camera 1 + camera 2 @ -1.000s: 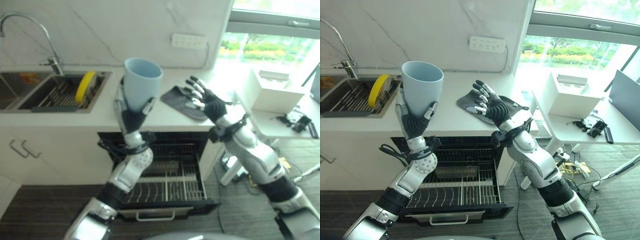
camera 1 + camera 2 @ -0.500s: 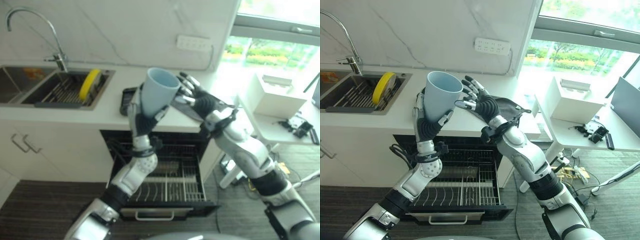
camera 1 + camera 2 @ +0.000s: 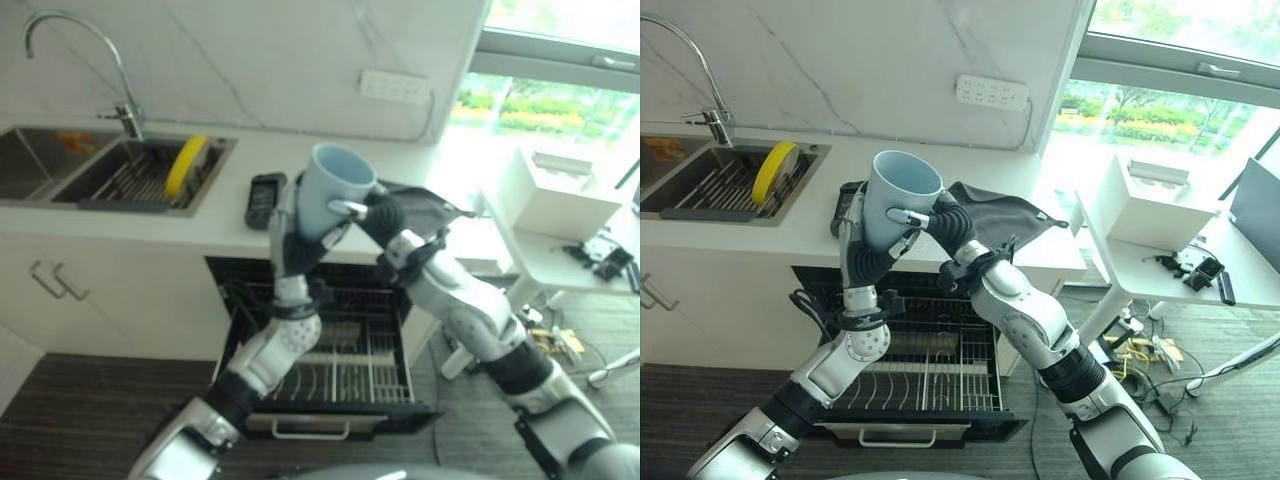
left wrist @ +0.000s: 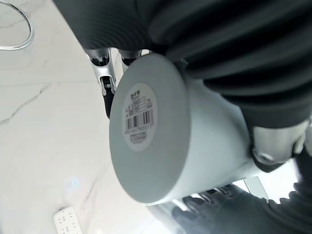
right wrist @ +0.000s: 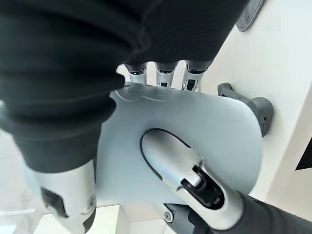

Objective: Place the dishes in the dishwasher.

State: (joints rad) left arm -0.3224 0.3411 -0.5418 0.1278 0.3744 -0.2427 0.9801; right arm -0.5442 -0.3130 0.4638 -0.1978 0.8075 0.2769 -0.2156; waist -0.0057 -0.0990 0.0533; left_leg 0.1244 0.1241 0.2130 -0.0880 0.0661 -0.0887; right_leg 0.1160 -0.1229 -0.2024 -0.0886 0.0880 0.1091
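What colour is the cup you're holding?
Pale blue cup, clearest in the right eye view.

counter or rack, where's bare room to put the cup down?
Bare counter between sink and black phone. The dishwasher rack's front tines look empty. Crowded: right of the phone, where the left hand holds the cup, the open right hand beside it, over the grey cloth.

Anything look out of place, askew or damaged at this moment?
Nothing damaged or spilled. The pale blue cup is held tilted above the counter edge with the left hand gripping it and the right hand still open at its side. A dark cloth lies rumpled on the counter.
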